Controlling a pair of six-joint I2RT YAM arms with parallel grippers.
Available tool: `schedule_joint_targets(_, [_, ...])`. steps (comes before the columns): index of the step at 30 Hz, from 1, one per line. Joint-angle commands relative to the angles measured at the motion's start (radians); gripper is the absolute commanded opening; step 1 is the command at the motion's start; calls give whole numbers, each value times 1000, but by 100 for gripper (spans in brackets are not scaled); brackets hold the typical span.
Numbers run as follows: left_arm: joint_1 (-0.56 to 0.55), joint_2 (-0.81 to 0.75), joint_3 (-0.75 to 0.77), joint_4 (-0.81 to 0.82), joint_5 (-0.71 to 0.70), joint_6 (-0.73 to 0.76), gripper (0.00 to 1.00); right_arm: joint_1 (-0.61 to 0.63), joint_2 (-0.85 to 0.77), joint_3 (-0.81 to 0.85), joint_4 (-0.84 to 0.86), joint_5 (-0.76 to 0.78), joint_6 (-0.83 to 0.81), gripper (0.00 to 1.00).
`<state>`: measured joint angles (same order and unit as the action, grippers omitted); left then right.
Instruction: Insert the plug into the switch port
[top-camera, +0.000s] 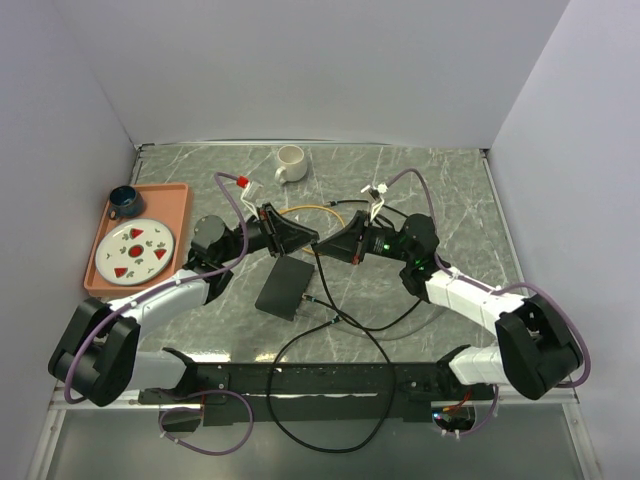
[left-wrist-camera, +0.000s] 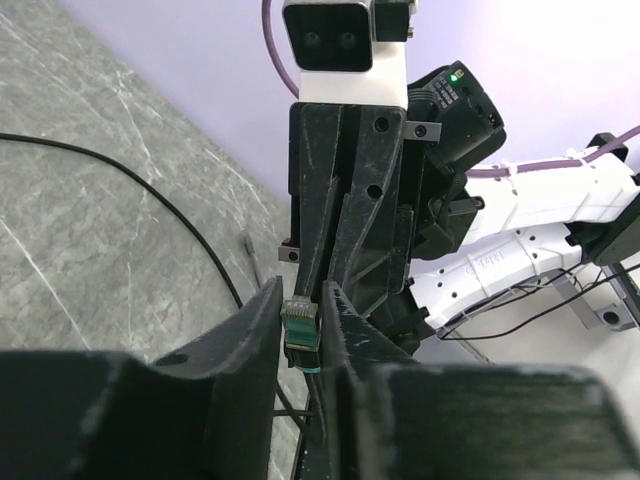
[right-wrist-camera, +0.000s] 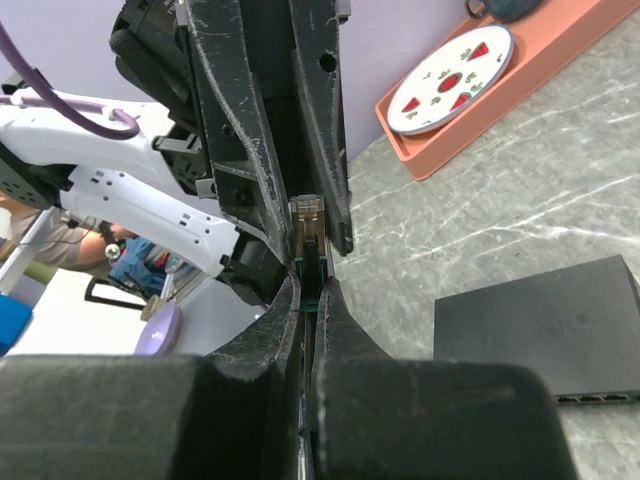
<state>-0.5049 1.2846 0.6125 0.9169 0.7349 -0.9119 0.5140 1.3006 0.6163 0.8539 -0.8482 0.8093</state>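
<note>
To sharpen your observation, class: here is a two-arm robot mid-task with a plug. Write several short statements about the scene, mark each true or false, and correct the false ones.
1. The right gripper is shut on the plug. True.
2. The plug sits in the black box. False: it is held in the air, apart from the box.
3. The plate lies on the orange tray. True.
4. The white mug stands on the tray. False: it stands on the table.
5. The left gripper is far from the right one. False: they meet tip to tip.
</note>
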Motion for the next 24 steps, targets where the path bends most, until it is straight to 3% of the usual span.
schedule_joint_targets(1, [-6,-24,12,24,-17,47,31,-5,-49,-6,-33,28,-41,0])
schedule_joint_targets(2, [-6,-24,13,20,-20,48,43,-3,-50,-6,-38,28,-42,0])
schedule_joint_targets(4, [-6,-27,13,5,-29,57,56,-5,-57,-6,-55,31,-53,0])
schedule_joint_targets(5, [-6,-28,13,-1,-32,59,70,-5,-58,-6,-59,34,-58,0])
schedule_joint_targets(8, [-7,-42,15,-41,-60,79,91,-5,-58,-7,-70,32,-64,0])
schedule_joint_targets(10, [-6,-56,16,-75,-81,97,97,-5,-58,-7,-78,34,-71,0])
schedule_joint_targets(17, [-6,-90,38,-182,-140,159,99,-6,-90,-1,-191,49,-153,0])
schedule_joint_targets(24, [-1,-136,69,-367,-258,243,97,-3,-161,5,-449,129,-341,0])
